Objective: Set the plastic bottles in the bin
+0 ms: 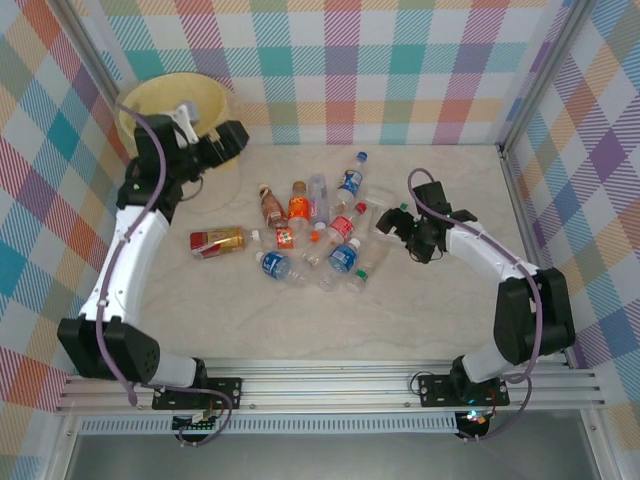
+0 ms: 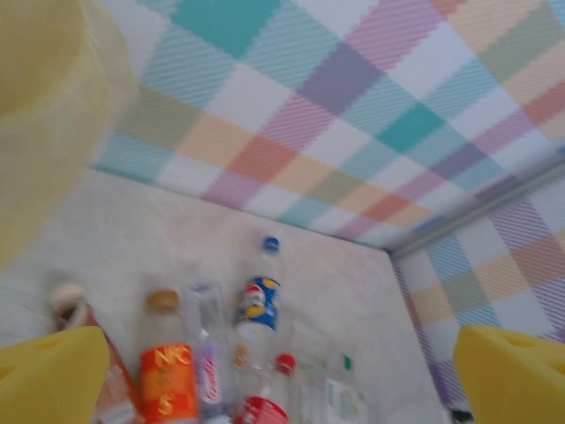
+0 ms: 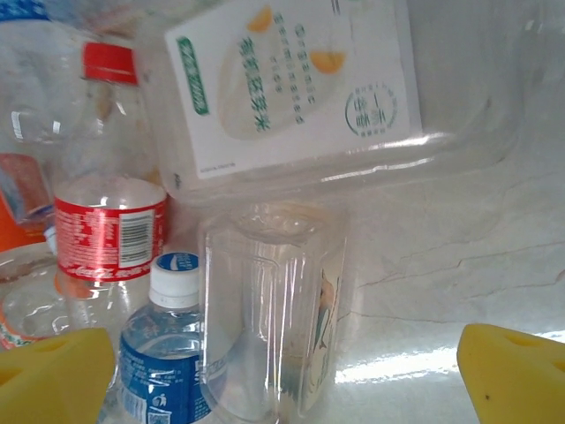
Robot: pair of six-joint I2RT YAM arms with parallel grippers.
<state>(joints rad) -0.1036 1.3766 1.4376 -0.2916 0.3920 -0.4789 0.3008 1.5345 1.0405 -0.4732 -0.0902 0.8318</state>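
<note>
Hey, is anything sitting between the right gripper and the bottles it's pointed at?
Nothing visible does. The right gripper is open, and a clear bottle lies straight ahead of its fingers, with a blue-labelled bottle right beside it.

Pastel plaid fabric walls (image 1: 400, 60); cream marbled tabletop (image 1: 420, 320); pale yellow bag-lined round bin (image 1: 150, 95); orange-labelled clear plastic bottle (image 1: 298, 207); red-labelled clear plastic bottle (image 3: 110, 230); yellow foam finger pads (image 2: 53, 375).
</note>
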